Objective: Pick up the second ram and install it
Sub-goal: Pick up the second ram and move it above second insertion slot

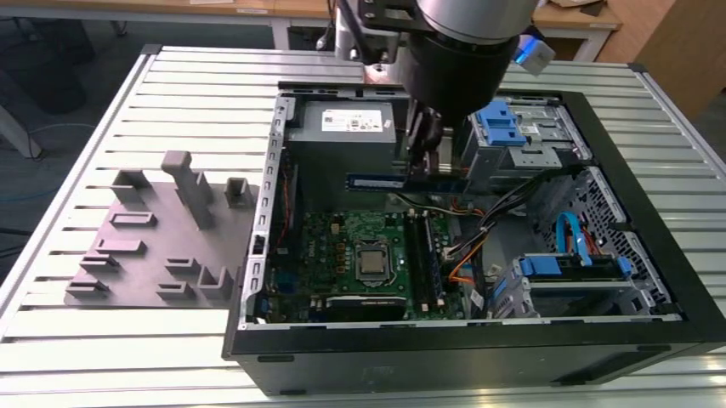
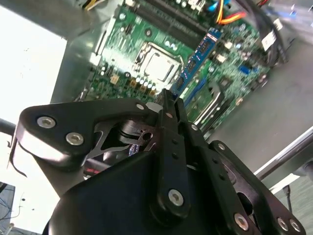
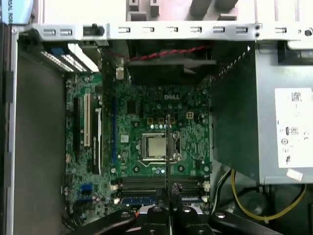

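Note:
The second ram (image 1: 386,182) is a slim dark blue stick that my gripper (image 1: 429,167) holds near its middle, level, above the open computer case (image 1: 477,357). My gripper is shut on it. In the second wrist view the ram (image 2: 196,58) juts out past the fingertips (image 2: 168,100) towards the green motherboard (image 2: 146,44). The first wrist view shows the ram (image 3: 167,147) edge-on as a thin line over the processor socket (image 3: 155,147), with the memory slots (image 3: 146,185) near the gripper (image 3: 168,208).
A grey fixture block (image 1: 159,246) stands on the slatted table at the exterior view's left. Inside the case are the power supply (image 1: 346,127), blue drive clips (image 1: 496,127), a light-blue cable (image 1: 570,238) and loose wires (image 1: 482,217).

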Action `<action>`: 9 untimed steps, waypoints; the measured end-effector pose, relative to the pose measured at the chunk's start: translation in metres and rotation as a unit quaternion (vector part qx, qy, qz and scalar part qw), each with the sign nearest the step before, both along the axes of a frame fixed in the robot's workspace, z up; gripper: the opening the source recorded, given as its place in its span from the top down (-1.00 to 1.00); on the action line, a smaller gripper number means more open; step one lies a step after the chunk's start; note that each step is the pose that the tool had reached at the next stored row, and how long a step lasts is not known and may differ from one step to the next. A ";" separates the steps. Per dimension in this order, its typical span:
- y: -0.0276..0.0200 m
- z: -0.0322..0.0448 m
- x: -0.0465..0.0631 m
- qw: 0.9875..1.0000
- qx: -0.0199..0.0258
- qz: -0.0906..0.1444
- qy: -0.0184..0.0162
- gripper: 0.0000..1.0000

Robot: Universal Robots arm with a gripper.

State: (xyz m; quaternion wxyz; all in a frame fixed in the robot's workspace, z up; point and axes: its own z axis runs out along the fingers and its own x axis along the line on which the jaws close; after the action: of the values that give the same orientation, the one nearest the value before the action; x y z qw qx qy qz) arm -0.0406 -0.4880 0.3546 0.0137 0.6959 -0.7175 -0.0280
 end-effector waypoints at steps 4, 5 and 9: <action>0.0000 -0.0040 0.012 1.000 0.000 0.000 0.001 0.78; 0.0000 -0.0051 0.015 1.000 0.000 0.000 0.001 0.78; 0.0000 -0.0089 0.026 1.000 0.000 0.000 0.001 0.78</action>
State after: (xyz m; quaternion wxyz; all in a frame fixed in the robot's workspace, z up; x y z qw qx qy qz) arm -0.0149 -0.4881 0.3456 0.0144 0.6958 -0.7175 -0.0287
